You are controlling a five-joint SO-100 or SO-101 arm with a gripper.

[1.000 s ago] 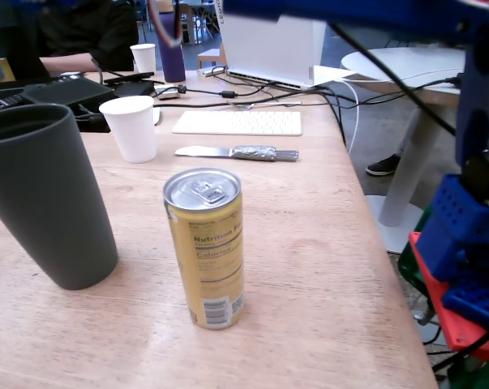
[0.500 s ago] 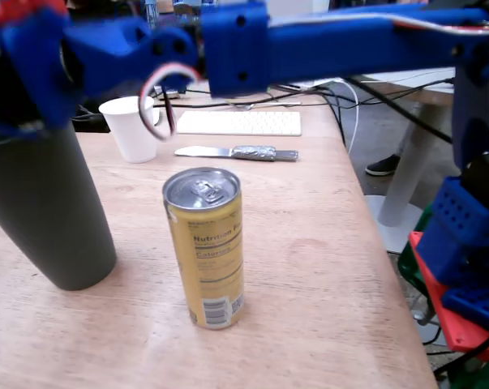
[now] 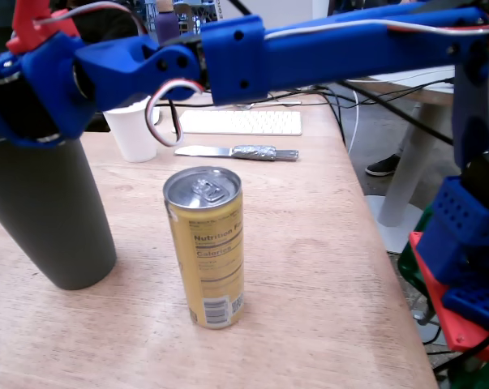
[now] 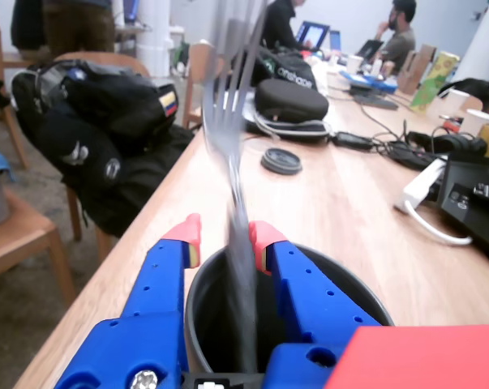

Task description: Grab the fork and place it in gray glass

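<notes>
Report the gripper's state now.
Gripper: opening, fingers either side of the fork, handle down inside the gray glass, tines pointing up.

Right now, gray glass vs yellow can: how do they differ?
The gray glass is taller and wider than the yellow can. The glass is plain matte dark gray and widens upward; the can is a straight cylinder with a printed label. The glass is open-topped; the can's silver lid looks sealed. Both stand upright on the wooden table.

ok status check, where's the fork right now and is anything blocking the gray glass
Gripper fingers apart either side of the slim silver fork, grip unclear. Fork upright, tines up, handle down inside the tall dark-gray glass. Yellow can stands apart; nothing blocking.
</notes>
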